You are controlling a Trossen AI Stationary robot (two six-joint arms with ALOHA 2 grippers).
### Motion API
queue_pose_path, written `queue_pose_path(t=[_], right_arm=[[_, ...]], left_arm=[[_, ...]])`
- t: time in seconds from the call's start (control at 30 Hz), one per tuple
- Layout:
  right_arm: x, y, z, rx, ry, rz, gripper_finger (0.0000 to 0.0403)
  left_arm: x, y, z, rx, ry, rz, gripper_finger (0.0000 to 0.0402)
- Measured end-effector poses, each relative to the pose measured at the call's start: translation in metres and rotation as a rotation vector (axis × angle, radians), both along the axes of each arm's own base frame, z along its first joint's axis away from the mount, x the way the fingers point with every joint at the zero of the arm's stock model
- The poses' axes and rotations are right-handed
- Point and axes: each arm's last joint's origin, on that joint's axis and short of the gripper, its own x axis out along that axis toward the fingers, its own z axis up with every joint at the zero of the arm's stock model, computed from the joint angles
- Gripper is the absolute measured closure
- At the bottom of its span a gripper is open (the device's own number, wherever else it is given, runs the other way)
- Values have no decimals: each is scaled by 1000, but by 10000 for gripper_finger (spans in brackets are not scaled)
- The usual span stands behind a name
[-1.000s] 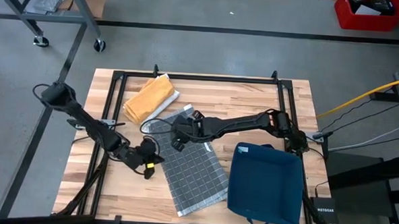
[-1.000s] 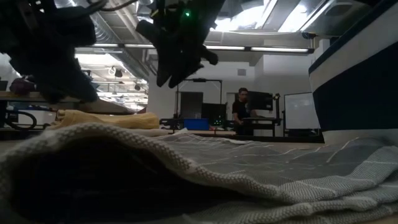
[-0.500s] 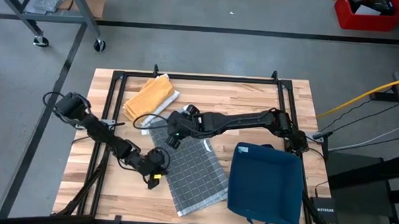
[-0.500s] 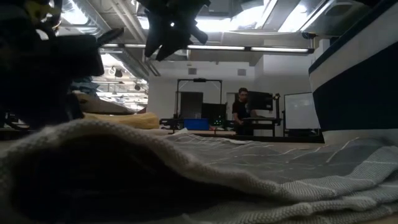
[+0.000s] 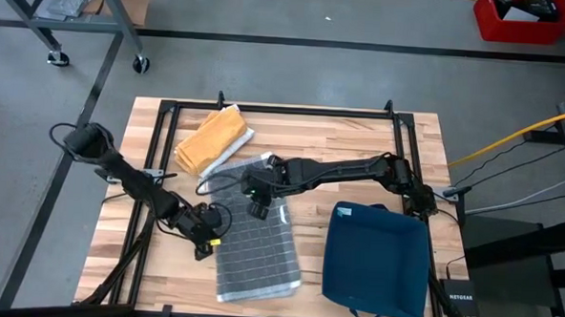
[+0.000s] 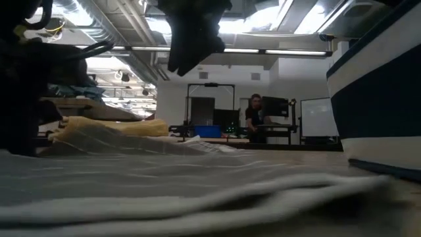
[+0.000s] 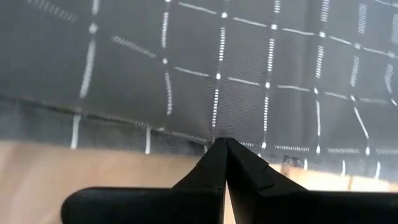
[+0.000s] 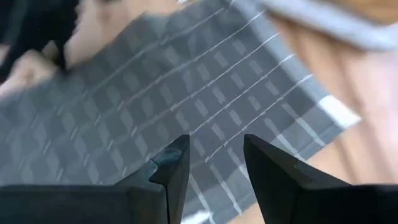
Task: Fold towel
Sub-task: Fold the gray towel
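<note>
Since a moment ago, we see the grey checked towel [image 5: 252,255] pulled straighter, now lying flat and rectangular toward the bench's [image 5: 360,143] front edge, but still a little askew, so the straightening isn't done yet. Our closed left gripper [image 5: 205,239] touches its left edge; our open right gripper [image 5: 258,207] hovers over its far end, holding nothing.

Left arm extends low across the worktop's left side; left claw [image 5: 203,239] is fully closed, fingertips pressed together. Right arm reaches from the right toward centre; right claw [image 5: 259,207] points downward, fingers parted.
</note>
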Motion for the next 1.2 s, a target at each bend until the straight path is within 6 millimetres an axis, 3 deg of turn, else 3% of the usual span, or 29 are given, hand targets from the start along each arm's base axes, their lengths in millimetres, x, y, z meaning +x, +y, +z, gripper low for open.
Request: queue_pose_path(t=[0.17, 0.57, 0.77, 0.97, 1.2], right_arm=[[-3, 6, -2, 98, 43, 86, 247], [-10, 54, -2, 36, 65, 328, 247], [-6, 67, -12, -45, 34, 324, 247], [8, 54, -36, -94, -78, 246, 247], [19, -6, -58, -114, -128, 104, 247]], left_arm=[[-16, 8, 10, 9, 72, -9, 401], [-43, -14, 49, -140, -113, -206, 401], [-46, -9, 47, 2, -165, -95, 401], [-45, -9, 48, 6, -181, -86, 401], [-44, -11, 49, -7, -200, -88, 401]])
